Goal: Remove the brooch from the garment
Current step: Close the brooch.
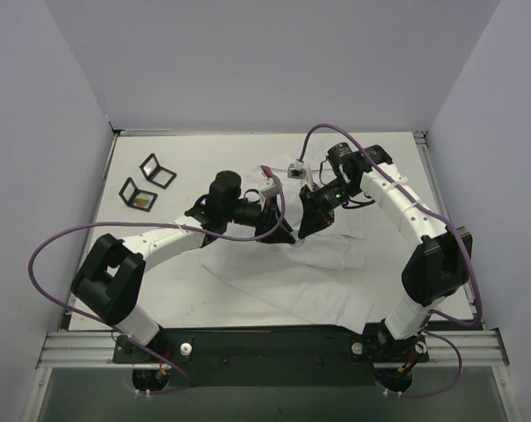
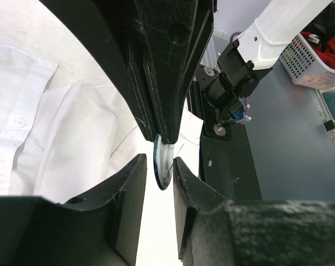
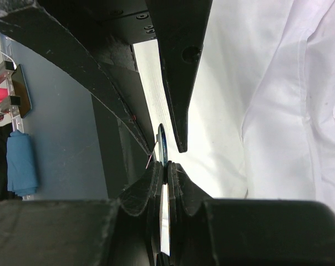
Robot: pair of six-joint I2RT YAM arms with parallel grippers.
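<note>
**Top view.** Table (image 1: pixel 160 294): white, flat, matte. Walls (image 1: pixel 265 61): plain pale lilac on three sides. Garment (image 1: pixel 323 277): thin white cloth, creased, spread from centre to near right. Black-framed squares (image 1: pixel 157 170): two, far left. Left gripper (image 1: pixel 286 233) and right gripper (image 1: pixel 305 227) meet tip to tip over the garment.

**Left wrist view.** Brooch (image 2: pixel 163 166): thin round disc, dark rim, seen edge-on over the cloth. The left gripper's black fingers stand apart on either side of it.

**Right wrist view.** Right gripper clamped tight on the brooch's edge. Pin (image 3: pixel 151 160): fine, jutting out beside it.
</note>
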